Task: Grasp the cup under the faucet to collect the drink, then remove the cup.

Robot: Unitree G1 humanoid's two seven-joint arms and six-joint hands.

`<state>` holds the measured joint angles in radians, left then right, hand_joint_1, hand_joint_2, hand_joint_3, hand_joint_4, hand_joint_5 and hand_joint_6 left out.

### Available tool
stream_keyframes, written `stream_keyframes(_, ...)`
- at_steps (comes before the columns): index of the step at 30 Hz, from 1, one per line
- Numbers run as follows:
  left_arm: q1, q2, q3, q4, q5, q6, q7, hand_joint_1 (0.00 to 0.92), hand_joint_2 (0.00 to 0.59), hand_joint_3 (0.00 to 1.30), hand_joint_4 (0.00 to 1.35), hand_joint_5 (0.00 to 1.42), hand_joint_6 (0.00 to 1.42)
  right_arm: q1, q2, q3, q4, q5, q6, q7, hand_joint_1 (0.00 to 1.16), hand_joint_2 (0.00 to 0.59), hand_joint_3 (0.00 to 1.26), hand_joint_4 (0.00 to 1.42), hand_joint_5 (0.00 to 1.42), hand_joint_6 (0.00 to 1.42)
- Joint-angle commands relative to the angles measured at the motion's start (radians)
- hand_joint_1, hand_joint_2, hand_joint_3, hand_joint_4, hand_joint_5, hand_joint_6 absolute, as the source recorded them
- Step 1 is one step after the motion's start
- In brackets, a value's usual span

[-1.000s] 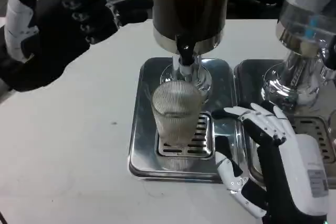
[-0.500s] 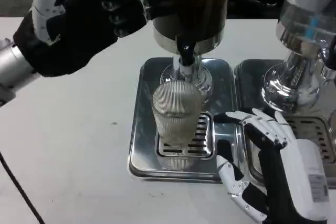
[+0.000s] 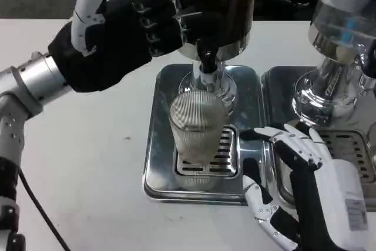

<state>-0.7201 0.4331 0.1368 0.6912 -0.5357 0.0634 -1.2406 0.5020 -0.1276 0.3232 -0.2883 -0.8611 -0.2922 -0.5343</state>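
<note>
While the dark drink dispenser [image 3: 214,4] looms at the back, the ribbed glass cup [image 3: 197,124] stands empty on the steel drip tray [image 3: 157,145] under the faucet [image 3: 207,63]. The left hand [image 3: 126,30] reaches toward the dispenser; whether its fingers grip is unclear. The right hand [image 3: 305,186] waits, fingers spread, beside the cup on the white table [image 3: 76,163].
</note>
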Motion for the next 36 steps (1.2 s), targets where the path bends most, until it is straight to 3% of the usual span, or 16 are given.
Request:
stream_keyframes(1, -0.016, -0.006, -0.004, 0.009, 0.037, -0.026, -0.02, 0.0, 0.118, 0.11, 0.07, 0.17, 0.13, 0.007, 0.004, -0.004, -0.016, 0.008, 0.003, -0.006, 0.43, 0.501, 0.47, 0.37, 0.25, 0.11)
stream_keyframes(15, 0.001, -0.041, -0.014, 0.025, 0.1, -0.091, 0.005, 0.0, 0.117, 0.09, 0.03, 0.15, 0.1, 0.018, 0.013, 0.006, -0.013, 0.007, 0.004, -0.007, 0.43, 0.499, 0.47, 0.37, 0.26, 0.11)
stream_keyframes(29, -0.027, -0.043, 0.062, -0.015, 0.045, -0.045, -0.002, 0.0, 0.109, 0.1, 0.06, 0.16, 0.12, 0.018, 0.023, 0.013, -0.005, 0.004, 0.009, -0.012, 0.43, 0.5, 0.49, 0.38, 0.27, 0.11)
stream_keyframes(36, -0.026, -0.059, 0.063, -0.039, 0.04, -0.034, -0.006, 0.0, 0.107, 0.11, 0.05, 0.15, 0.11, 0.018, 0.025, 0.011, -0.003, 0.005, 0.01, -0.012, 0.42, 0.502, 0.49, 0.38, 0.28, 0.11)
